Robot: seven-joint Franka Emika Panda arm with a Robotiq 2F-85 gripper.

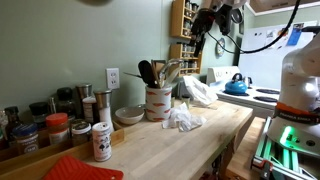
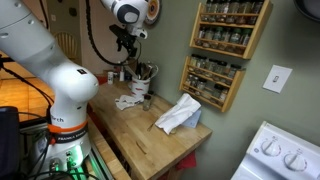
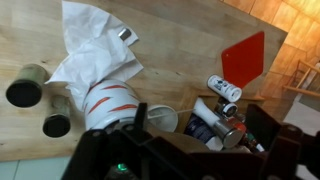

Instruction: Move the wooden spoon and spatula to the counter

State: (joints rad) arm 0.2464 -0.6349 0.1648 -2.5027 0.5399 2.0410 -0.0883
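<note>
The wooden spoon (image 1: 172,71) and the dark-headed spatula (image 1: 146,70) stand upright among other utensils in a cream crock (image 1: 158,101) at the back of the butcher-block counter (image 1: 212,135). In an exterior view the crock (image 2: 143,88) sits below my gripper (image 2: 127,40), which hangs well above the utensil tops. My gripper (image 1: 214,16) is up high, apart from the utensils. In the wrist view the crock (image 3: 105,100) lies below and left of my open, empty jaws (image 3: 190,152); single utensils are hard to tell apart there.
Crumpled white cloths (image 1: 184,118) (image 2: 178,114) lie on the counter near the crock. A small bowl (image 1: 128,114), spice jars (image 1: 60,125) and a red mat (image 1: 80,168) stand along it. A spice rack (image 2: 222,50) hangs on the wall. A blue kettle (image 1: 236,86) sits on the white stove.
</note>
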